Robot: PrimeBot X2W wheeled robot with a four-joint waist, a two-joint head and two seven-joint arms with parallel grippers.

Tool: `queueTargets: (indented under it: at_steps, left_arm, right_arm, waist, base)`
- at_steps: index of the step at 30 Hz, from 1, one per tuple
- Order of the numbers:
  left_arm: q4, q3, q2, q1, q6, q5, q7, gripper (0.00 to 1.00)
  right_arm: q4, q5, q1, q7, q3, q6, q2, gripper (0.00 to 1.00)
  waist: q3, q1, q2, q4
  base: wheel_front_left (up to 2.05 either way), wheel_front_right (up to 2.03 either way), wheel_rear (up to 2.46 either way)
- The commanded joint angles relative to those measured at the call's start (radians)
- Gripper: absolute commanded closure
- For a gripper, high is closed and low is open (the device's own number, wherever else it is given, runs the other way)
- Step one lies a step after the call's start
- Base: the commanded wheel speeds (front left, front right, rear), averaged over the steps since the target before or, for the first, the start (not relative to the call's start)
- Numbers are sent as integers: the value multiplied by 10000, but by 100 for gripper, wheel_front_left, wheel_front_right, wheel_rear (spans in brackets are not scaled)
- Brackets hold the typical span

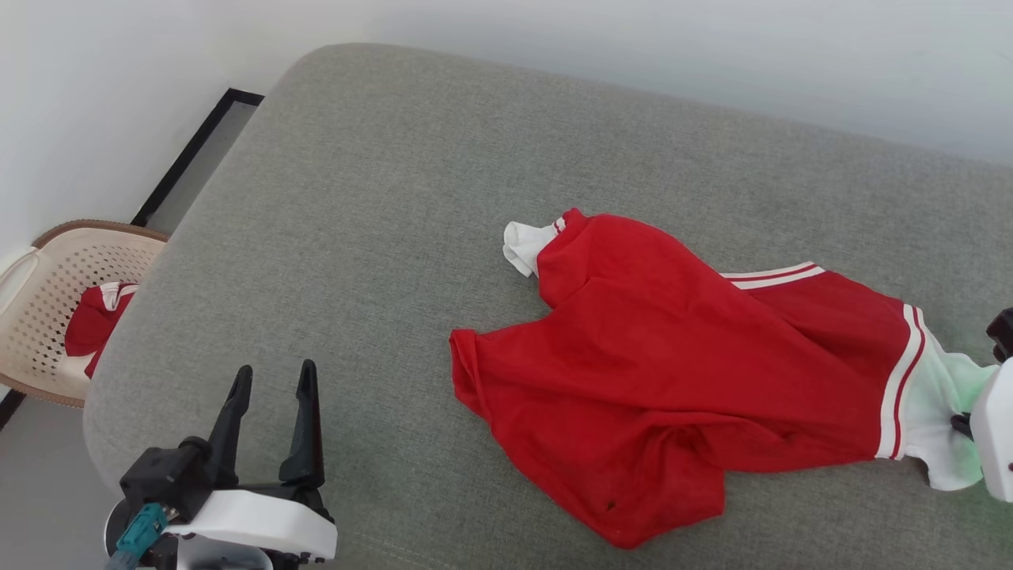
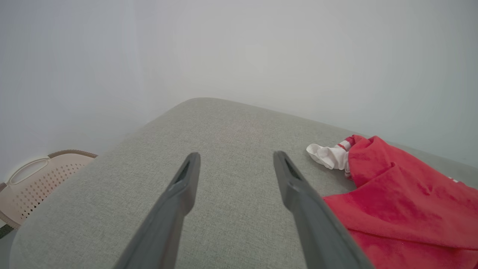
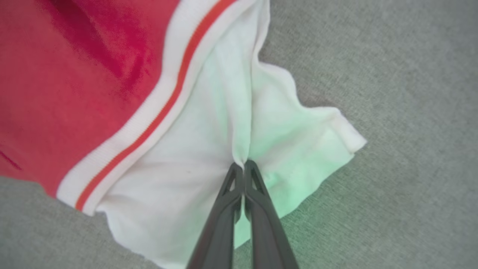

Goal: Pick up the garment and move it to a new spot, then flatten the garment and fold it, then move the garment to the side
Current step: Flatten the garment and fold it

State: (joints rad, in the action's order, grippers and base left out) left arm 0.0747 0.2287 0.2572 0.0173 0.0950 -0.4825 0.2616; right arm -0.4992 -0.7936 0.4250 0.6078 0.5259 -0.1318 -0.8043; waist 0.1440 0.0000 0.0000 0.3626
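The garment (image 1: 665,380), a red jersey with white sleeve ends and red-white stripe trim, lies crumpled on the grey cushioned surface (image 1: 380,198), right of centre. In the right wrist view my right gripper (image 3: 243,164) is shut on a pinched fold of the garment's white sleeve end (image 3: 209,149). In the head view the white body of that arm (image 1: 993,431) sits at the right edge, at that sleeve. My left gripper (image 1: 273,378) stands open at the lower left, empty, well left of the garment (image 2: 403,209). Its fingers (image 2: 185,186) hover over bare cushion.
A beige perforated basket (image 1: 47,293) stands off the cushion's left edge and holds another red-and-white cloth (image 1: 95,321). A pale wall runs behind the cushion. Bare cushion spreads left of and behind the garment.
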Motion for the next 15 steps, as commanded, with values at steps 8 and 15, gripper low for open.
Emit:
queueTargets:
  at_steps: [8, 15]
  left_arm:
    - [214, -197, -3, 154, -179, 181, 49, 0]
    - [240, -325, 34, 20, -236, 232, 49, 0]
  right_arm:
    - [-181, 546, 51, -274, -652, 13, 614, 0]
    - [1561, 776, -260, -33, -1456, 13, 745, 0]
  waist:
    - [-30, 0, 0, -171]
    - [-102, 0, 0, -286]
  base:
    - [0, 0, 0]
    - [0, 0, 0]
